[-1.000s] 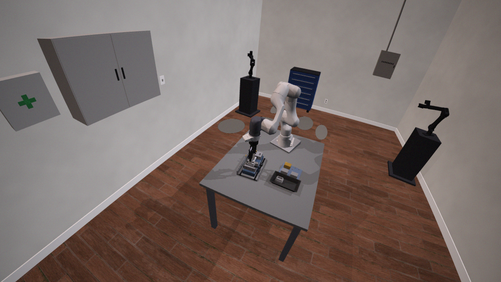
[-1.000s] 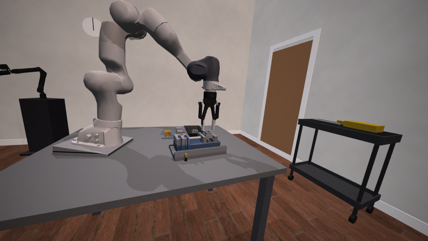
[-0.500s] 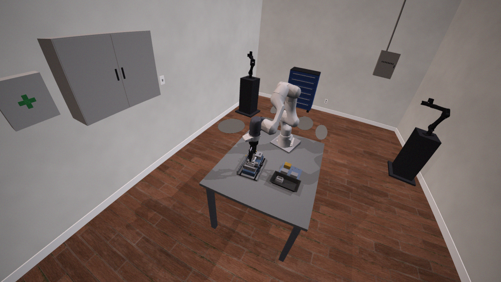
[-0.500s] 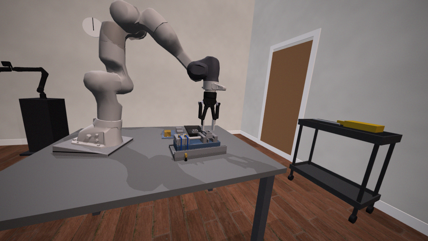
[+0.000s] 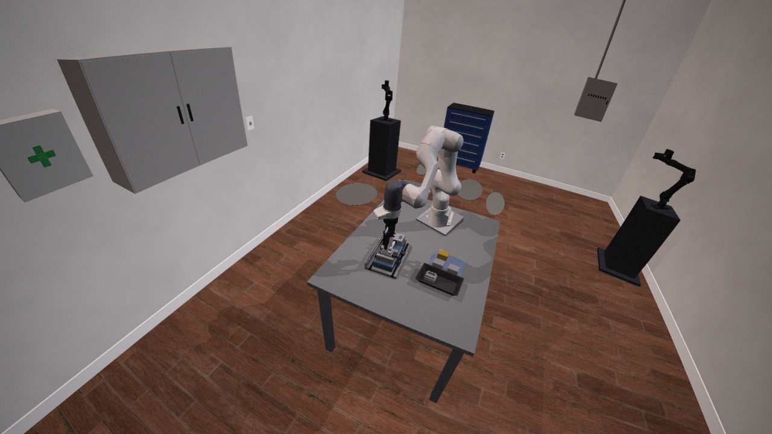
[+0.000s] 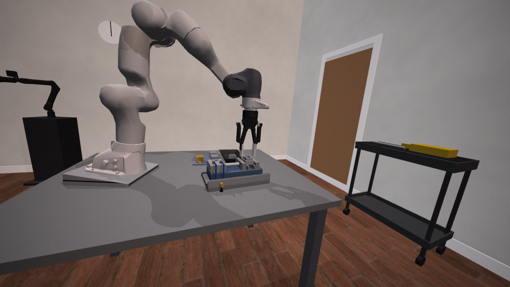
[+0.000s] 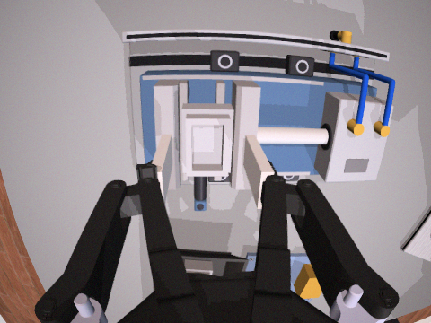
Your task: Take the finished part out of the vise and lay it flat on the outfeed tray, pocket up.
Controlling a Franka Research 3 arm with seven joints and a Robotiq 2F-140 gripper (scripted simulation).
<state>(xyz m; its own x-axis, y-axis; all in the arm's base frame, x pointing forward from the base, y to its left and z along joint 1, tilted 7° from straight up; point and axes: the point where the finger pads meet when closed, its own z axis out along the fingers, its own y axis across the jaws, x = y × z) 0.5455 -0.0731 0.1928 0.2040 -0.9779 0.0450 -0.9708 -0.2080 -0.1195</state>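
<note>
The finished part [image 7: 205,140] [image 6: 247,160], a light grey block with a square pocket facing up, sits between the two jaws of the vise [image 7: 282,103] [image 6: 231,170] [image 5: 387,258] on the table. My gripper [image 7: 208,150] [image 6: 248,150] [image 5: 387,241] points straight down just above the part. Its fingers are partly open with nothing between them. The black outfeed tray [image 5: 455,287] [image 6: 224,152] lies on the table beside the vise and holds another small grey part [image 5: 430,276].
A yellow block [image 5: 442,253] [image 6: 199,158] [image 7: 308,282] rests on a blue pad by the tray. The vise's cylinder block [image 7: 354,138] with blue hoses stands at one end. The robot base [image 6: 117,160] is behind. A black cart [image 6: 413,160] stands off the table.
</note>
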